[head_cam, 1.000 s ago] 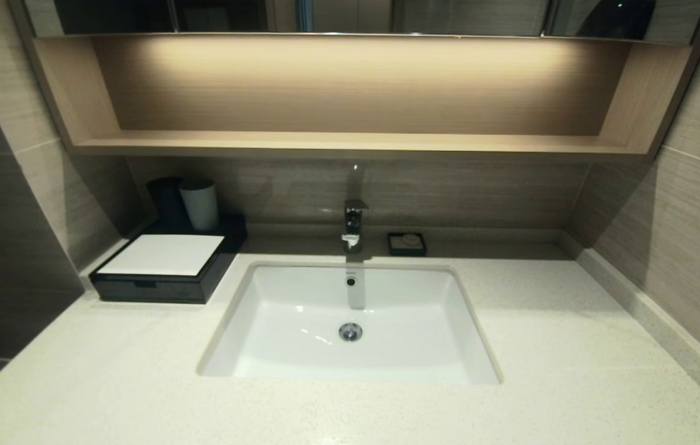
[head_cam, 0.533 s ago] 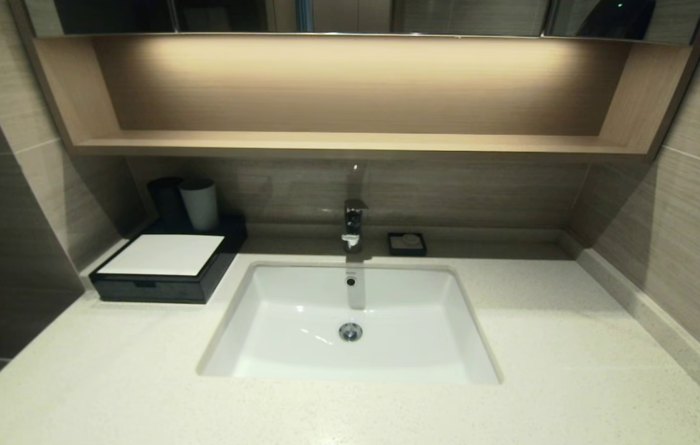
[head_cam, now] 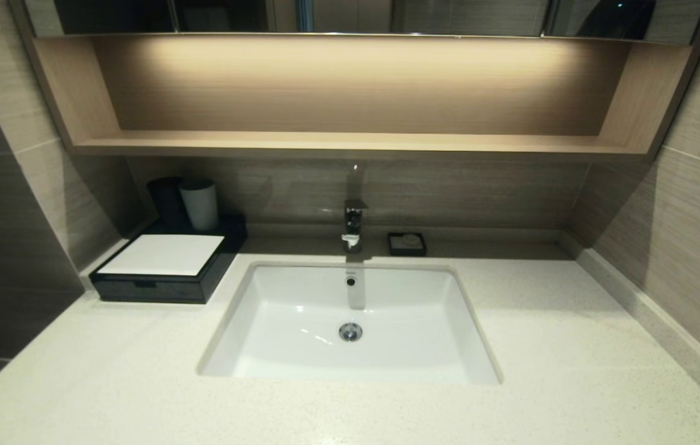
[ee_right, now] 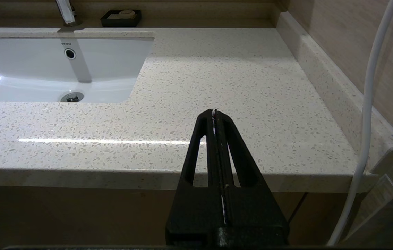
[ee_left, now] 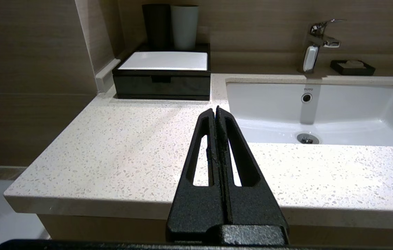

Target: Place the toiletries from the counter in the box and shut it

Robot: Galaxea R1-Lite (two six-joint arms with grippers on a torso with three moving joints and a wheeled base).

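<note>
- No toiletries but the soap show anywhere on the surface; the box sits shut at its back left corner, beside the sink.
- Left claw and right claw, both pressed shut and empty, hang at the surface's front edge; reaching blind risks bumping the cups behind the box.

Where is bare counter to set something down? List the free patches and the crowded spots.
Free: the counter right of the sink, the strip along its front edge, and the patch before the box. Crowded: the back left corner, with box and cups; soap dish beside the faucet.
</note>
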